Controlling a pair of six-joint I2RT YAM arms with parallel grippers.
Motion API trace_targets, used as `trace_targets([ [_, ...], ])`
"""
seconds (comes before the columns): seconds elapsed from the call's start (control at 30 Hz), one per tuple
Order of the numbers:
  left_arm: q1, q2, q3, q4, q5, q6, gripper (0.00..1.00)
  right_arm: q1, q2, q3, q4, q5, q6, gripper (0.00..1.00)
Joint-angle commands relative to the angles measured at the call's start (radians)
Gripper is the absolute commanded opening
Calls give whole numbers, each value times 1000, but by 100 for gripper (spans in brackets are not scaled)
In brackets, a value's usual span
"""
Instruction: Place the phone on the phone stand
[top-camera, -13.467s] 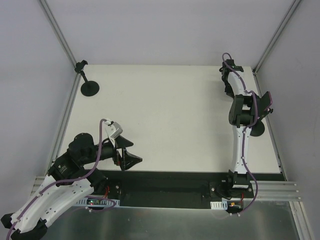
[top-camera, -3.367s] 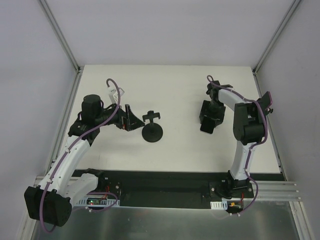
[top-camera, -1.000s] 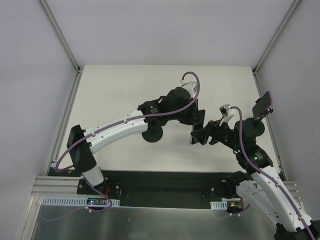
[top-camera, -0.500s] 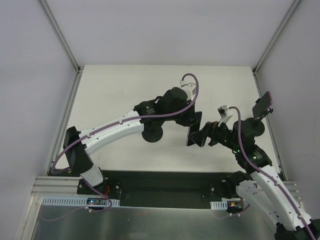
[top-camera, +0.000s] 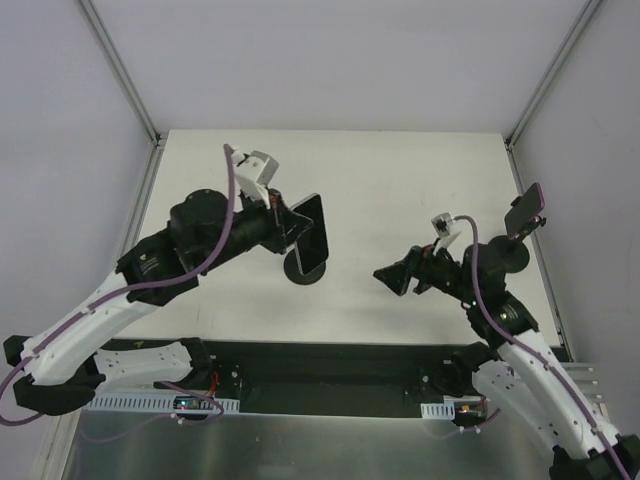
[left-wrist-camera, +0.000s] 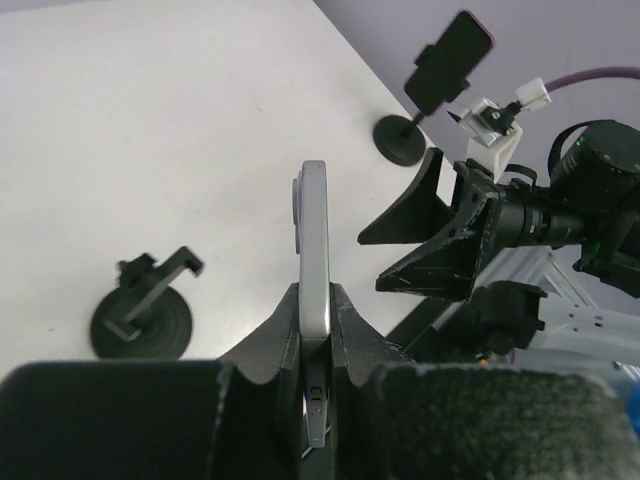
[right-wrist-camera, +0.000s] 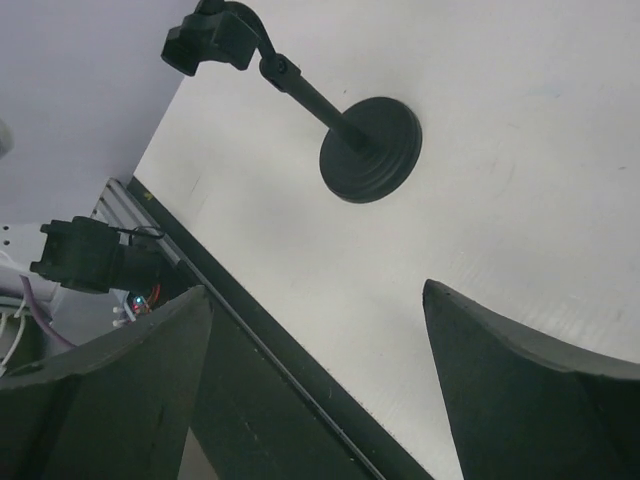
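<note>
Figure: handover complete, placement pending. We count two phones, two stands and two claws. The left gripper (left-wrist-camera: 315, 302) is clamped on the phone (left-wrist-camera: 313, 230), pinching its two flat faces at the middle of one long side so that the rest of the body stands clear of the jaws. In the overhead view the phone hangs over the middle of the table (top-camera: 400, 180), with the empty phone stand (left-wrist-camera: 142, 320) just below it at 6 o'clock. The right gripper (right-wrist-camera: 318, 295) is spread wide and holds nothing, well apart at 3 o'clock of the phone. A second phone (top-camera: 528, 208) sits clipped on the second stand (top-camera: 512, 256) at the table's 3 o'clock edge. We judge the phone stiff, thin and fairly light, its glossy glass slippery and easily cracked. Holding the faces by one long side suits it, since the edges are left free to meet the stand's small clip.
</note>
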Motion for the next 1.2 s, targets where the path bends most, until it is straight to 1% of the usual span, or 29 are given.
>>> trace_targets([
  [0.0,7,-102,-9,-65,-223,82,0,36,244,165,41,-75,-66,84],
  [0.03,7,-140,-10,-100,-268,84,0,59,302,192,44,-42,-75,81],
  [0.07,7,-158,-12,-117,-361,87,0,118,324,217,40,4,-101,80],
  [0.1,7,-198,-15,-131,-396,87,0,149,345,263,43,93,-110,80],
  [0.17,7,-237,-36,-154,-462,84,0,223,425,304,67,130,-120,78],
  [0.2,8,-257,-44,-155,-464,81,0,243,457,355,69,153,-127,78],
  [0.27,7,-306,-64,-162,-455,66,0,293,548,398,70,174,-121,76],
  [0.33,7,-341,-78,-166,-431,46,0,327,617,446,86,152,-120,75],
  [0.37,7,-350,-95,-165,-411,14,0,365,631,455,128,123,-130,74],
  [0.4,7,-365,-105,-146,-345,1,0,386,642,458,148,47,-141,75],
  [0.47,7,-372,-142,-91,-229,7,0,433,662,470,266,-45,-152,79],
  [0.5,7,-369,-154,-36,-179,6,0,436,671,475,297,-146,-140,79],
  [0.53,7,-366,-165,-15,-89,7,0,439,669,476,328,-191,-102,80],
  [0.6,7,-346,-185,25,-20,9,0,438,656,458,415,-271,-71,80],
  [0.67,7,-329,-196,84,86,13,0,438,625,441,441,-285,-55,81],
  [0.77,7,-304,-214,179,224,10,0,435,602,434,428,-334,-54,80],
  [0.87,7,-284,-231,268,321,-3,0,435,564,401,428,-340,-40,77],
  [0.97,7,-260,-240,340,375,-25,0,432,519,363,429,-348,-40,73],
  [1.0,7,-245,-242,355,398,-33,0,432,496,348,431,-359,-31,66],
  [1.1,7,-218,-247,404,437,-49,0,432,446,314,480,-398,7,52],
  [1.17,7,-208,-260,449,462,-71,0,430,422,279,516,-420,23,48],
])
